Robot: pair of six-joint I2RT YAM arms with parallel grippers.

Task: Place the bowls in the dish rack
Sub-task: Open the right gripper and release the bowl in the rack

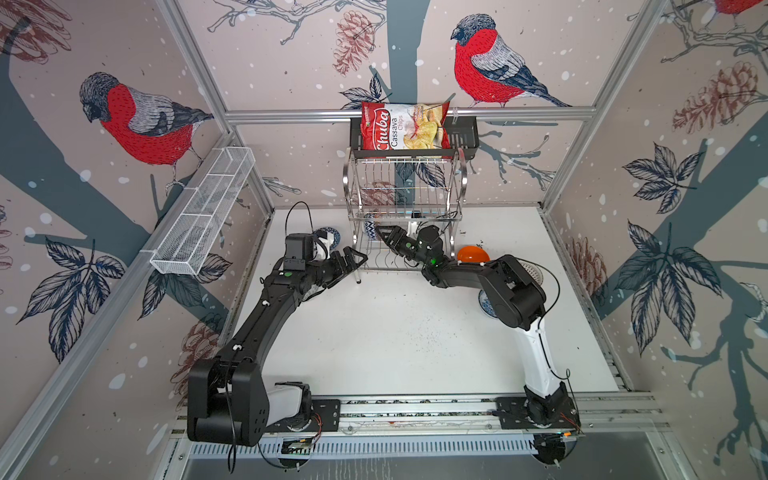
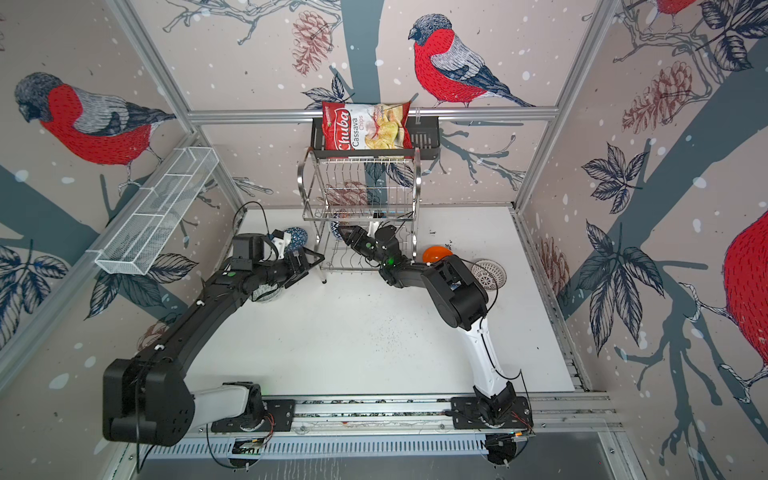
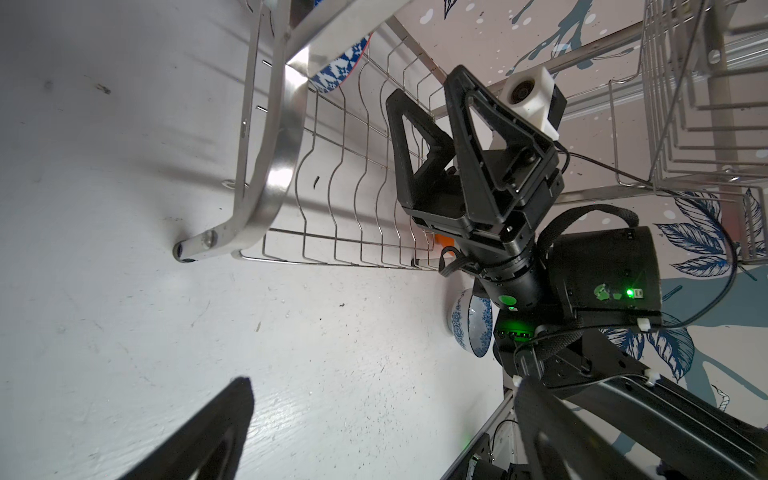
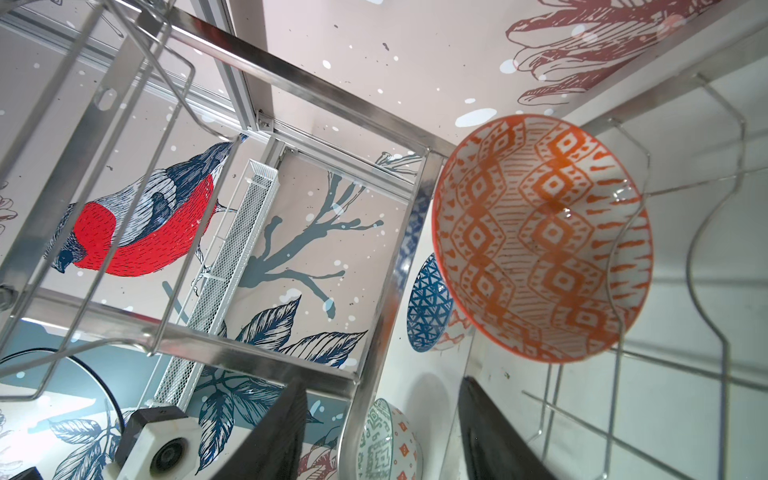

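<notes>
Tabletop [image 1: 395, 332] with a blue-and-white bowl [image 1: 484, 303] lying partly under the right arm [image 1: 515, 291]; just beyond it stand a pale ribbed bowl [image 1: 532, 271] and a glossy orange bowl [image 1: 473, 253]. Left end effector [image 1: 356, 261], fingers spread wide and empty, hangs just beside a front leg of the dish rack [image 1: 462, 183]. Right end effector [image 3: 424, 85], jaws apart and holding nothing, reaches into the rack's lower tier, where an orange-patterned bowl [image 4: 540, 237] stands on edge between the wires, apart from the fingers. Blue lattice bowl [image 2: 299, 237] sits on the tabletop beside the rack's far corner.
</notes>
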